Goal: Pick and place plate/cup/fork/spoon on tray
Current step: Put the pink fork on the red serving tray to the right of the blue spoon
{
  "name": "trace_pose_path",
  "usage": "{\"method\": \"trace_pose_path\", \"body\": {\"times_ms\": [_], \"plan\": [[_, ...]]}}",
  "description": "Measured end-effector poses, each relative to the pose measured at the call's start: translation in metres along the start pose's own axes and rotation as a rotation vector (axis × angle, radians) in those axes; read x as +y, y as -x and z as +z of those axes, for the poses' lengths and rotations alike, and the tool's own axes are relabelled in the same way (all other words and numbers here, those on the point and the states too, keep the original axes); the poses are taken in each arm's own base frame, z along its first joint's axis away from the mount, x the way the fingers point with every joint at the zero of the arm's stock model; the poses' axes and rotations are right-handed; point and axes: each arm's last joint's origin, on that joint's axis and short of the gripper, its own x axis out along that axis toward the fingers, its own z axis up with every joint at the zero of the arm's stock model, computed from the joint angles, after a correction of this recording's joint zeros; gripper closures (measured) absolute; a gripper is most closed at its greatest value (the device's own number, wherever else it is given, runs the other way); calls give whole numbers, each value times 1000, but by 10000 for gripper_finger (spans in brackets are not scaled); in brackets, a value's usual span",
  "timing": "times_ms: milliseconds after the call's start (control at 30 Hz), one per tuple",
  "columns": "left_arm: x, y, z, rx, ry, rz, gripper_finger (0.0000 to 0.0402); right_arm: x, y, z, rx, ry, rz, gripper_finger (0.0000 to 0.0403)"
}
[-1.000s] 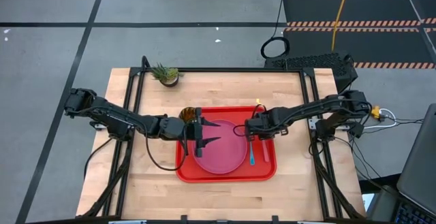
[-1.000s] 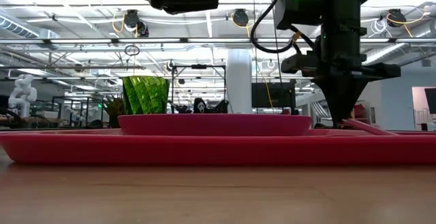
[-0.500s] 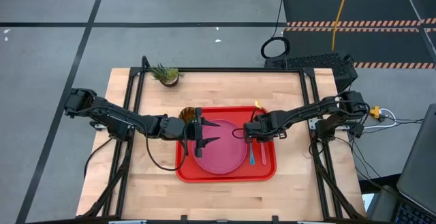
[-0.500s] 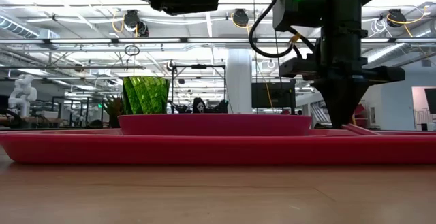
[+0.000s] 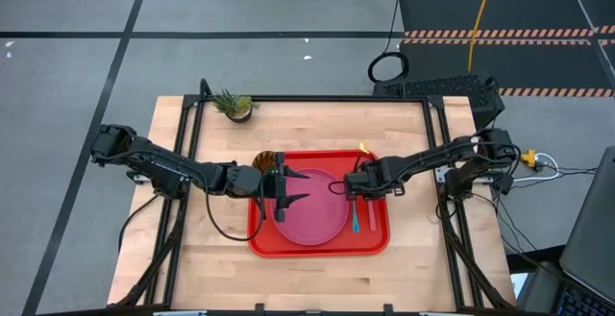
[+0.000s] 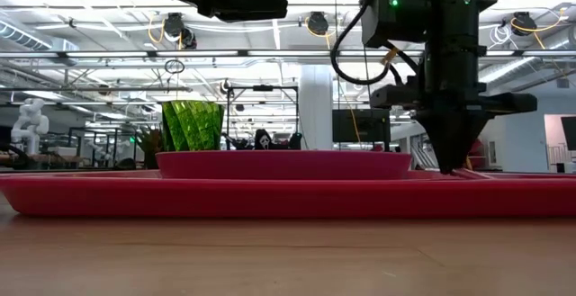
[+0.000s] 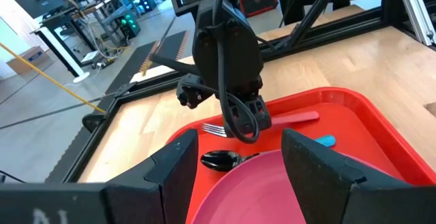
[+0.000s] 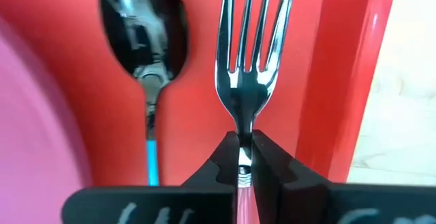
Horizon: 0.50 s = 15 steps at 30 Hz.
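From here I see the red tray (image 5: pixel 380 244) sitting in the middle of the wooden desk (image 5: pixel 317 124), with the pink plate (image 5: pixel 312 215) lying flat inside it, toward the tray's left half. The green cup (image 6: pixel 192 125) stands at the tray's far left corner; from above it is mostly hidden under my left arm, but at desk height it shows clearly behind the plate's rim.

My right hand (image 8: pixel 243 157) is down over the right side of the tray, its fingers pinched together on the neck of the fork (image 8: pixel 248 54), just where the silver tines meet the pink-red handle. The fork lies along the tray's right rim, tines pointing to the far side, and the handle runs back between the fingers. I cannot tell whether the fork is resting fully on the tray floor or is a touch above it. The spoon (image 8: pixel 143 40) lies just beside it, between the fork and the plate, parallel to it, with its dark bowl level with the tines and its blue handle toward the near side.

My left hand (image 5: pixel 288 189) hovers over the left edge of the plate, fingers spread wide with nothing between them.

A small potted plant (image 5: pixel 233 105) stands at the far left of the desk, well apart from the tray.
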Motion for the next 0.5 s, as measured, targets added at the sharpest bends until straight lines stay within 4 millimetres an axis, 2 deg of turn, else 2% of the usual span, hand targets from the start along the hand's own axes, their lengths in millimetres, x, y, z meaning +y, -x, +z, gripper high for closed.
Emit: {"method": "trace_pose_path", "body": {"times_ms": [200, 500], "plan": [[0, 0, 0, 1, 2, 0, 188, -2, -14, -2, 4, -17, 58, 399], [0, 0, 0, 1, 1, 0, 188, -3, -14, -2, 3, -17, 55, 399]]}}
